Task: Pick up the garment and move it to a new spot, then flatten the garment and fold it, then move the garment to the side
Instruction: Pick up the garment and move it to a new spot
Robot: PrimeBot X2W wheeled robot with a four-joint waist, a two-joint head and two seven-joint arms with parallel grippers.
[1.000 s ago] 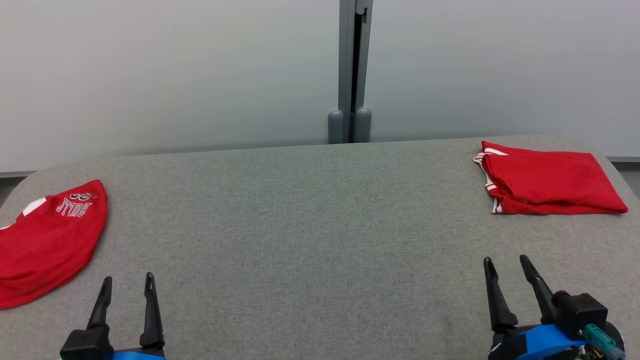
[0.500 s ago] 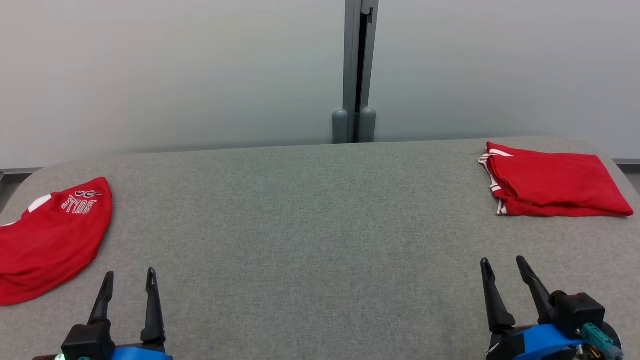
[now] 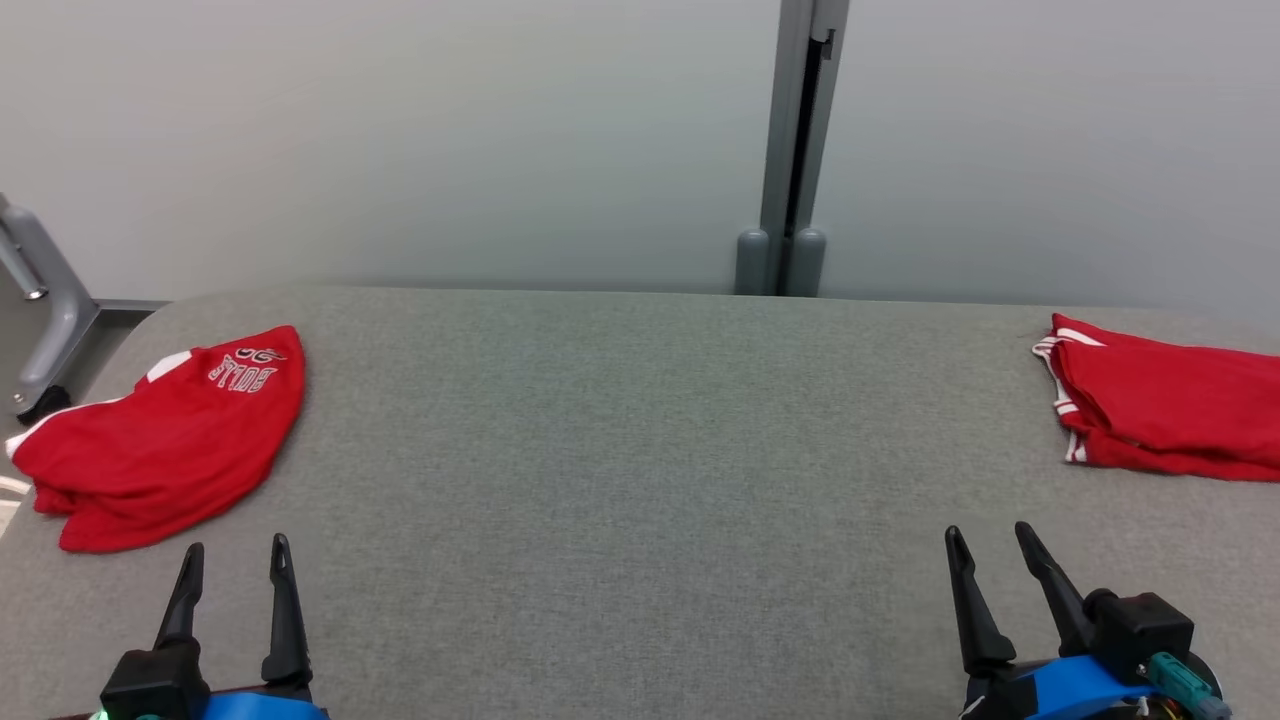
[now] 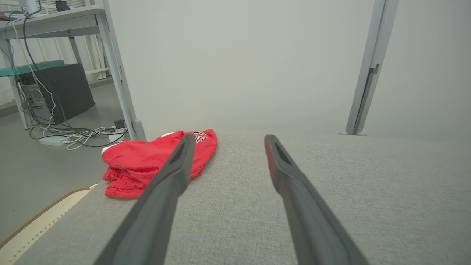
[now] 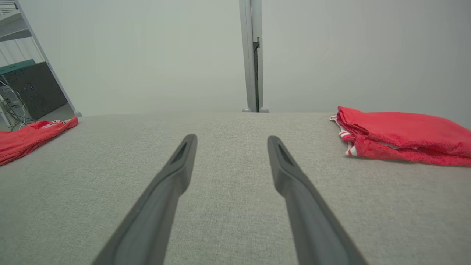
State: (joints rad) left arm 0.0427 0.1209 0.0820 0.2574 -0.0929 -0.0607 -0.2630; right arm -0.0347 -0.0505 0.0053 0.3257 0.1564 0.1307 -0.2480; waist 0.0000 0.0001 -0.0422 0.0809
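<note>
A grey table [image 3: 640, 450] carries a crumpled red garment [image 3: 170, 430] at its left edge and a folded red garment [image 3: 1170, 420] at the right. The left gripper [image 3: 236, 545] and right gripper [image 3: 987, 530] hover up front, jaws wide, empty. Pick-up seems unstarted; next, the left gripper likely must reach over and pinch the crumpled cloth.

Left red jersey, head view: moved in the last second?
No. The jersey sits further right in frame, but the grey post and folded garment shifted equally: the camera turned, not the jersey.
</note>
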